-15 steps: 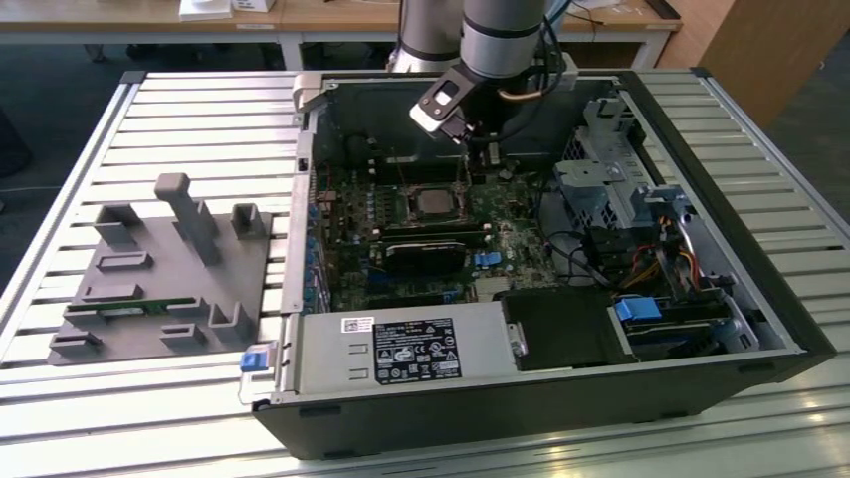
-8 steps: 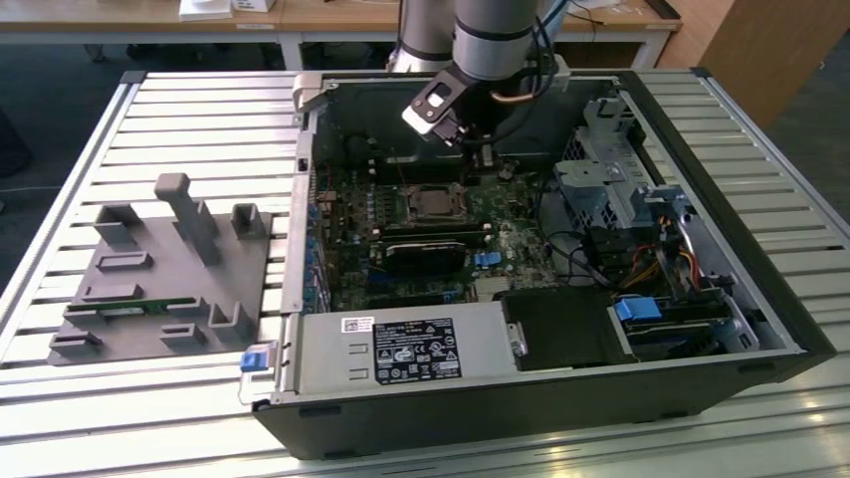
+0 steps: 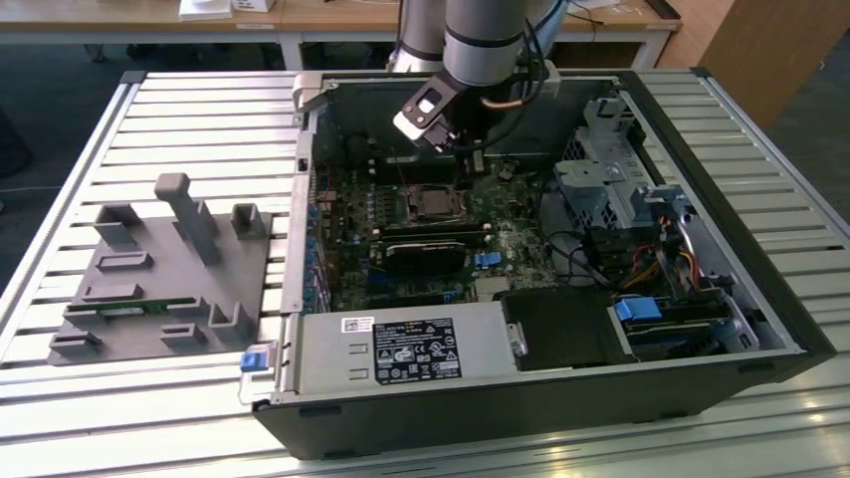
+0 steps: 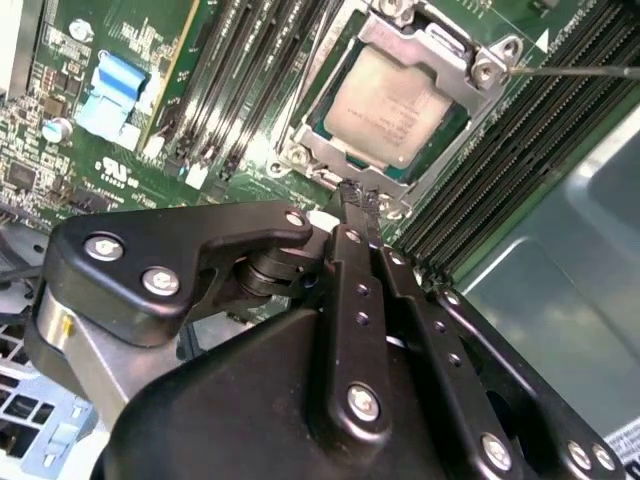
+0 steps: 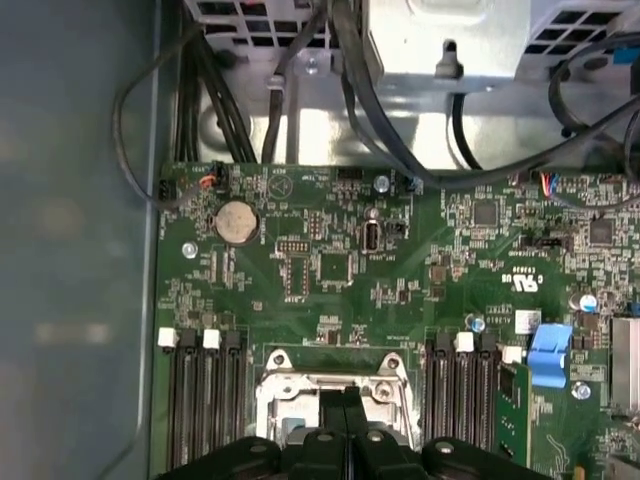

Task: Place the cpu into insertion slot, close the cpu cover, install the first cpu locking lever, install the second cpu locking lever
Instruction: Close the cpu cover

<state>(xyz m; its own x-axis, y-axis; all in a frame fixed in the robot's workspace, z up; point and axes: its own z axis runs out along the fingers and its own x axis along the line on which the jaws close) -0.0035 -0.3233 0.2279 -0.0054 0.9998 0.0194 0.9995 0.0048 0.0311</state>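
Open computer case (image 3: 558, 418) stands on the slatted table (image 3: 199, 100), with the fixture block (image 3: 159, 289) beside it at the exterior view's left. Inside, the cpu (image 4: 400, 105) lies in the insertion slot (image 3: 432, 202) with the cpu cover (image 4: 470, 60) over its edges. Memory slots (image 4: 250, 70) flank both sides.

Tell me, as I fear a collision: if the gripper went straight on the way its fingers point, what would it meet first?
Probably the cpu cover, at the rim nearest the shut gripper, beside the cpu in its window. The gap between them is unclear.
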